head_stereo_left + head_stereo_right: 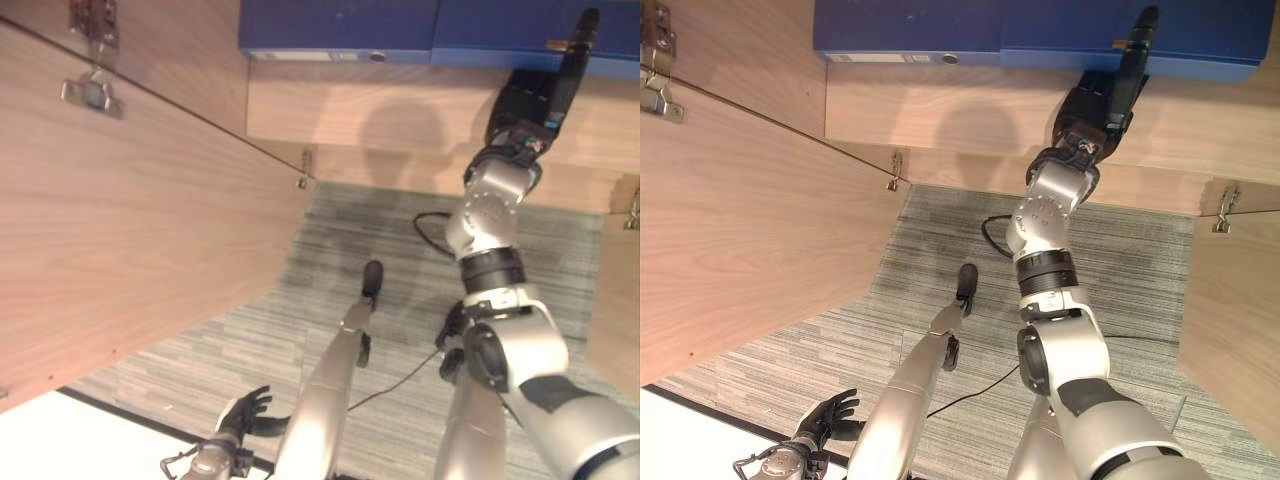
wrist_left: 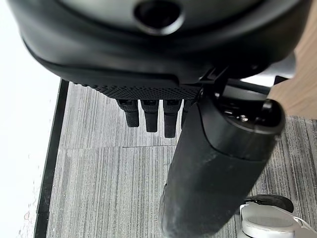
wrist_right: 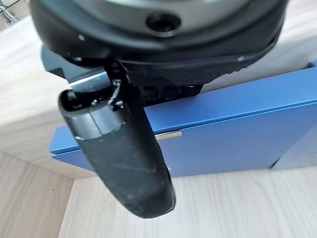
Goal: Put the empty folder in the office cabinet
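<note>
Folder on far cabinet shelf, right hand at its near edge.

The blue folder [image 1: 1120, 30] lies flat on the wooden shelf [image 1: 940, 110] of the office cabinet, long axis running left to right, beside a second blue folder [image 1: 905, 28] to its left. The right hand [image 1: 1110, 95] reaches up to it, fingers straight, touching its near edge, gripping it between thumb and fingers. The left hand [image 1: 245, 412] hangs low and near, well apart, fingers relaxed. Judgement: only a push farther in remains, by the right hand.
</note>
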Controlling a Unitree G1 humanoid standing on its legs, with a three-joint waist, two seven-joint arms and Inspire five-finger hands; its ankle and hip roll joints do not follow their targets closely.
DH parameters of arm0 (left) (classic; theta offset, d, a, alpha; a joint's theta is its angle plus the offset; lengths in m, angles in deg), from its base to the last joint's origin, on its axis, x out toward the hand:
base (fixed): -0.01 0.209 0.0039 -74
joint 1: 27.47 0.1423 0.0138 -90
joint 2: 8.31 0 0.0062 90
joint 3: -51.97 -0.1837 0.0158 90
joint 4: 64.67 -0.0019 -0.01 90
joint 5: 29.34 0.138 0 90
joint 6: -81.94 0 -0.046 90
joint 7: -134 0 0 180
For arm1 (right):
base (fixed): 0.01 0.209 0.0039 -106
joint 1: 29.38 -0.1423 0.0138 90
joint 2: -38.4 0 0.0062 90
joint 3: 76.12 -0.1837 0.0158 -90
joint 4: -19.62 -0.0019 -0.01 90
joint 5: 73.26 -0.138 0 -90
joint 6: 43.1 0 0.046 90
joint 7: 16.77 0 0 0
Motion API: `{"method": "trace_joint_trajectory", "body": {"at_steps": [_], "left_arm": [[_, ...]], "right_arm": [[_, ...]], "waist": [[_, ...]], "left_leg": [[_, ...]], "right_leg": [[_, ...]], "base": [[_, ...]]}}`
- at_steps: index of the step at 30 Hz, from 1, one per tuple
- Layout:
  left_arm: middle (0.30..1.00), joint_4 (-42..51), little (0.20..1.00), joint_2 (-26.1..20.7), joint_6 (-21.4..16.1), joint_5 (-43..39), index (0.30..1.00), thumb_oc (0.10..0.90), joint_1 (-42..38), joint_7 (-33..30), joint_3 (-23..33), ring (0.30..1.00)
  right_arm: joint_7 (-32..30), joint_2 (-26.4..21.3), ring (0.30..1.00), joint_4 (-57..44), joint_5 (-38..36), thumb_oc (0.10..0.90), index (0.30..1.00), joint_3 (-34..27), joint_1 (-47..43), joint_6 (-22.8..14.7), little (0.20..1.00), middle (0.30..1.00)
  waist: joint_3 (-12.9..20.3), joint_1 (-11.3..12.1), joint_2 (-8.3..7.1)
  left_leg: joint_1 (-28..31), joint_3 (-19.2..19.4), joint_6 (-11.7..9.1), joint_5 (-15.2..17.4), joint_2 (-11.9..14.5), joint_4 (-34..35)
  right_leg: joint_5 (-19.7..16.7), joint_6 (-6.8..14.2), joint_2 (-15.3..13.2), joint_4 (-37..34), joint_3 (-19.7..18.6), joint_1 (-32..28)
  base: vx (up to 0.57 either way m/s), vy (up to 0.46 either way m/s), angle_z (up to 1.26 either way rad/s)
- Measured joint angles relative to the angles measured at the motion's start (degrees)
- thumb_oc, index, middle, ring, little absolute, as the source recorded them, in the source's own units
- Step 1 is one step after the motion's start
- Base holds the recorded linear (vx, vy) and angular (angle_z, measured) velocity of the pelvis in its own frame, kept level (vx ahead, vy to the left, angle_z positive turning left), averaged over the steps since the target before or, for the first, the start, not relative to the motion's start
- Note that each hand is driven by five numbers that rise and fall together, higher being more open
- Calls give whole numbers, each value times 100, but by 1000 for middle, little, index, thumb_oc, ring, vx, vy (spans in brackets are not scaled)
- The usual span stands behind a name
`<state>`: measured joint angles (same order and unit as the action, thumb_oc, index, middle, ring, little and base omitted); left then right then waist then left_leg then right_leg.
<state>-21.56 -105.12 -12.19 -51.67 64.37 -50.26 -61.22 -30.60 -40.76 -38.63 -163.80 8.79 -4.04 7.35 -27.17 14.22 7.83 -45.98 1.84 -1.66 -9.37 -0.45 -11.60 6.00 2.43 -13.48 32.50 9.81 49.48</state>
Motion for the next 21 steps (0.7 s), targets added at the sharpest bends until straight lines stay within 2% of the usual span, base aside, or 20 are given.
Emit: {"method": "trace_joint_trajectory", "body": {"at_steps": [5,10,14,18,21], "left_arm": [[900,17,900,166,-3,-4,900,800,-48,-156,-148,900],[900,19,900,172,-7,-2,900,800,-66,-191,-213,900],[900,15,900,172,-3,-1,900,800,-69,-226,-259,900],[900,-9,900,173,0,-3,900,800,-72,-281,-253,900],[900,-25,900,173,-2,-10,900,800,-94,-302,-251,900]], "right_arm": [[-826,254,900,-612,628,800,900,7,65,-259,900,900],[-1235,542,900,-862,962,800,900,5,125,-440,900,900],[-1465,513,900,-873,1194,800,900,114,221,-458,900,900],[-1987,443,900,-899,1695,800,900,459,358,-229,900,900],[-2329,234,900,-516,1957,800,900,613,326,26,900,900]], "waist": [[0,-3,0],[0,-12,-1],[-3,-26,-4],[-7,-170,-12],[-2,-216,-28]], "left_leg": [[5,49,3,7,12,0],[12,51,29,-11,22,0],[9,47,32,-13,20,0],[14,50,47,-23,23,-5],[45,49,58,-32,35,-8]], "right_leg": [[-1,2,7,-27,-3,-2],[-4,-3,16,-28,2,-10],[-5,-5,15,-29,8,-14],[-29,-20,19,-45,11,-31],[-65,-16,40,-75,4,-65]], "base": [[0,2,-1],[0,0,0],[0,0,0],[0,0,0],[-1,0,-1]]}}
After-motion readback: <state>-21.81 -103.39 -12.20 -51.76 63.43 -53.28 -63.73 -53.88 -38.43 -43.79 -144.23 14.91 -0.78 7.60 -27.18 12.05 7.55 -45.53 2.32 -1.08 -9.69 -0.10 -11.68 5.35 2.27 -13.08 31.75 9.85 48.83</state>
